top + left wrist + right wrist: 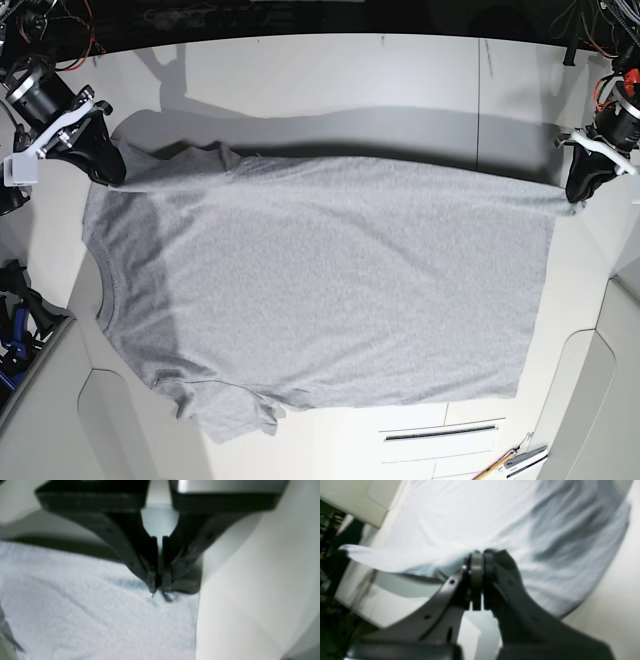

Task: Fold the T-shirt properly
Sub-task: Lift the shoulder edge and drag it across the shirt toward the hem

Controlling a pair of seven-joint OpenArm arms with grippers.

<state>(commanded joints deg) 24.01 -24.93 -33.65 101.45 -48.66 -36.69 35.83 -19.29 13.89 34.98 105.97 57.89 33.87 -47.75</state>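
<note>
At six o'clock of the base view, the shirt's near edge lies on the white table (330, 75), one sleeve bunched at seven o'clock. The grey T-shirt (320, 300) spreads plain side up across the middle, neck toward nine o'clock. At ten o'clock, the right gripper (480, 555) has its jaws pressed together, pinching the shirt's far shoulder corner. At two o'clock, the left gripper (159, 586) is likewise clamped, pinching the far hem corner.
</note>
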